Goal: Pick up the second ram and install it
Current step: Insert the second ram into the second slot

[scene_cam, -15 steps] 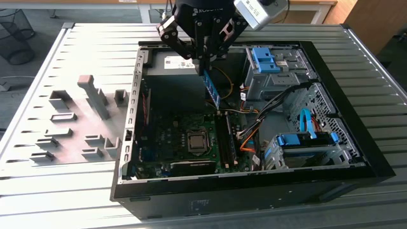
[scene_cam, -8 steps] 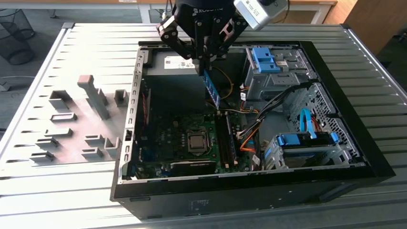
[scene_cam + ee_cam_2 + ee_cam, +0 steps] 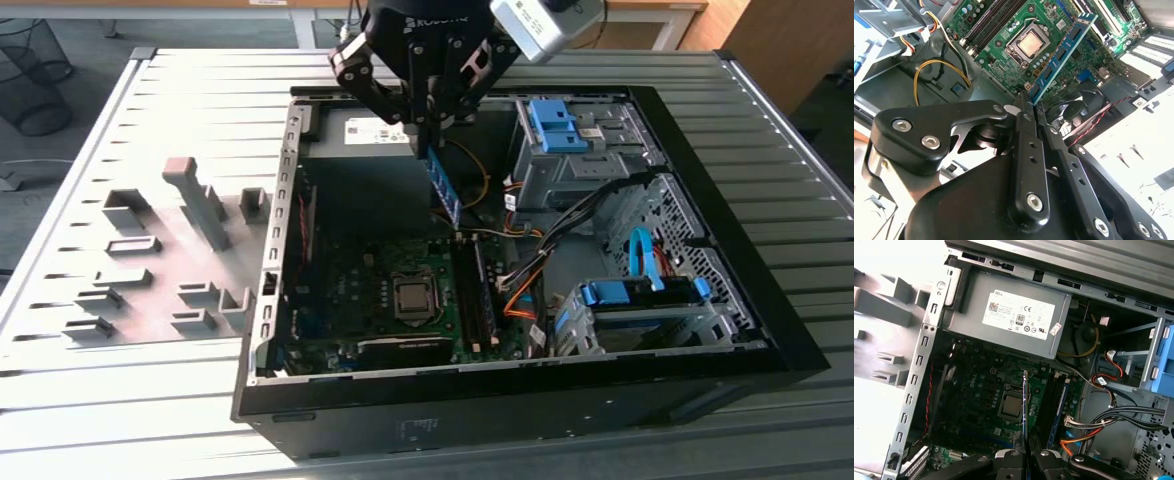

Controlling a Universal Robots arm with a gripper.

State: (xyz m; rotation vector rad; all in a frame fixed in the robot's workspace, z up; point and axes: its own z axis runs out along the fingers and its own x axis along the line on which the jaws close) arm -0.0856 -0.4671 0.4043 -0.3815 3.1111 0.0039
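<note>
Now second ram (image 3: 445, 188) hanging lengthwise, end effector (image 3: 430, 128) gripping

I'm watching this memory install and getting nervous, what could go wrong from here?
The gripper pinches only one end of the second ram, so the stick could tilt or slip when pressed. It hangs above the motherboard, not visibly lined up with the memory slots; a skewed descent might jam. Orange cables lie close beside the slots.
</note>
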